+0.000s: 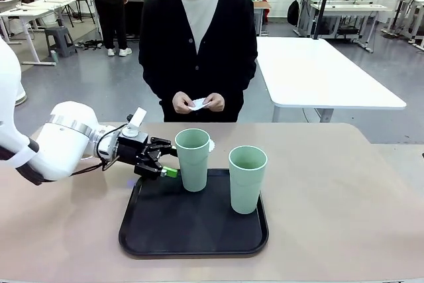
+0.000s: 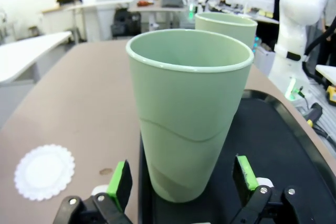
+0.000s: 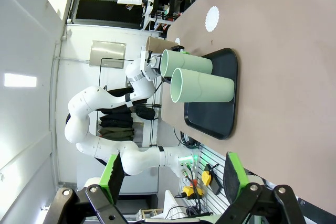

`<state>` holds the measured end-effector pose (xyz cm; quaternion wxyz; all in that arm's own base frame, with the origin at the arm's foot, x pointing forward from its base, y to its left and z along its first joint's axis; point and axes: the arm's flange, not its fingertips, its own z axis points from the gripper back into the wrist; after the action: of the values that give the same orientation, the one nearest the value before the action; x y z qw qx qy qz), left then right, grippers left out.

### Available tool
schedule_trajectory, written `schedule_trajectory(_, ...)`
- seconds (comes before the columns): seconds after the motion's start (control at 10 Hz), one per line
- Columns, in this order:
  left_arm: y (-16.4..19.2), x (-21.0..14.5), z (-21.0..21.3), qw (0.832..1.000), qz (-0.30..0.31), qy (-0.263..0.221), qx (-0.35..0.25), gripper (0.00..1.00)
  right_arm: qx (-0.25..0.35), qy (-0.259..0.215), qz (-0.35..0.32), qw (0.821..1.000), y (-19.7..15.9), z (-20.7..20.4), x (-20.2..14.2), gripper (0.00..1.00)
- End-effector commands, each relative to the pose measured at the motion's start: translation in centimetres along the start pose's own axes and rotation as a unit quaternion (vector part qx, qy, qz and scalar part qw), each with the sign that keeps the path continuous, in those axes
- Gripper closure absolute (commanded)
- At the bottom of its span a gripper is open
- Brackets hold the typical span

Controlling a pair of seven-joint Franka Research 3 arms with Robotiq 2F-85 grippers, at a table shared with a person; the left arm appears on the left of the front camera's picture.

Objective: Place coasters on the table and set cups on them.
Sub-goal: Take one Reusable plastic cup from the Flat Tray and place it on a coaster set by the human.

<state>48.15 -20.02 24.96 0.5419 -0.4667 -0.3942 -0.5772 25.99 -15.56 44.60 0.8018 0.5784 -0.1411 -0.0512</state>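
My left gripper (image 2: pixel 182 179) stands wide around the mint cup (image 2: pixel 189 119) on the black tray (image 2: pixel 273 145), not touching it; my right gripper (image 3: pixel 173 174) is wide too, holding nothing

Beige table (image 1: pixel 344 183) w/ black tray (image 1: pixel 192 233) near centre, 1 white coaster (image 2: pixel 44 171) just beyond tray's far edge.

Left end effector (image 1: pixel 170 162) and right end effector (image 3: pixel 174 177) both gape — jaws spread wide.

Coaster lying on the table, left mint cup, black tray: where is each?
Coaster (image 2: pixel 44 172): left wrist view, its centre.
Left mint cup (image 1: pixel 193 164): front view, middle of its side wall.
Black tray (image 1: pixel 192 231): front view, bare floor near front rim.
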Motion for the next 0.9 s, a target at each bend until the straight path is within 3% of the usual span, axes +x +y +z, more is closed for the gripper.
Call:
schedule_trajectory(0.0, 0.4, -0.2, -1.0, 1.0, -0.021, -0.02, 0.002, 0.0, 0.014, -0.006, 0.009, 1.0, 0.1, 0.0, 0.3, 0.0)
schedule_trajectory(0.8, 0.9, -0.5, -4.3, 0.999, -0.019, -0.029, -0.042, 0.0, 0.014, -0.006, 0.009, 1.0, 0.1, 0.0, 0.3, 0.0)
